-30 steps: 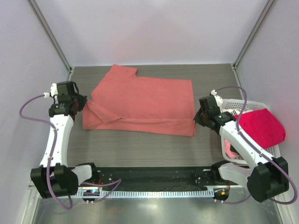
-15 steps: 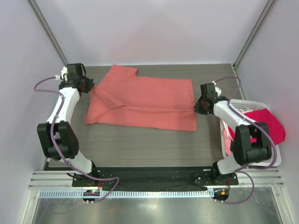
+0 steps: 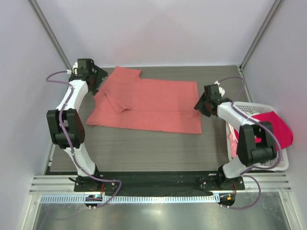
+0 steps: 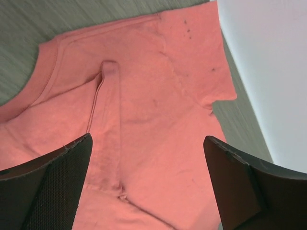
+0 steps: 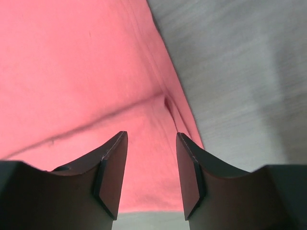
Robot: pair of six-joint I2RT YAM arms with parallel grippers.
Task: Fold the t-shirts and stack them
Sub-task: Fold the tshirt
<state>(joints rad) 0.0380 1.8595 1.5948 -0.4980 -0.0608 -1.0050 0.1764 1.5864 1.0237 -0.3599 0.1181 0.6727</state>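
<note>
Salmon-coral t-shirt (image 3: 153, 108): one item, lying flat on the grey wood-grain table (image 3: 144, 151), spread across the middle towards the far side, its long edges running left to right. A narrow flap (image 3: 115, 100) is turned over onto the body near the left end. Left gripper (image 4: 147, 140): hangs above the shirt's far-left corner, its dark fingers (image 4: 57, 182) spread wide with only cloth showing below the gap and nothing pinched. Right gripper (image 5: 149, 139): poised over the shirt's right edge, where the cloth meets bare table, jaws parted more narrowly and holding nothing. Crimson-pink t-shirt (image 3: 271, 129): one item, draped over the white lattice basket (image 3: 284, 164) at the table's right side, well apart from the salmon-coral one. The left gripper's fingertips do not touch the cloth; whether the right gripper's fingertips touch it cannot be told from these views.
</note>
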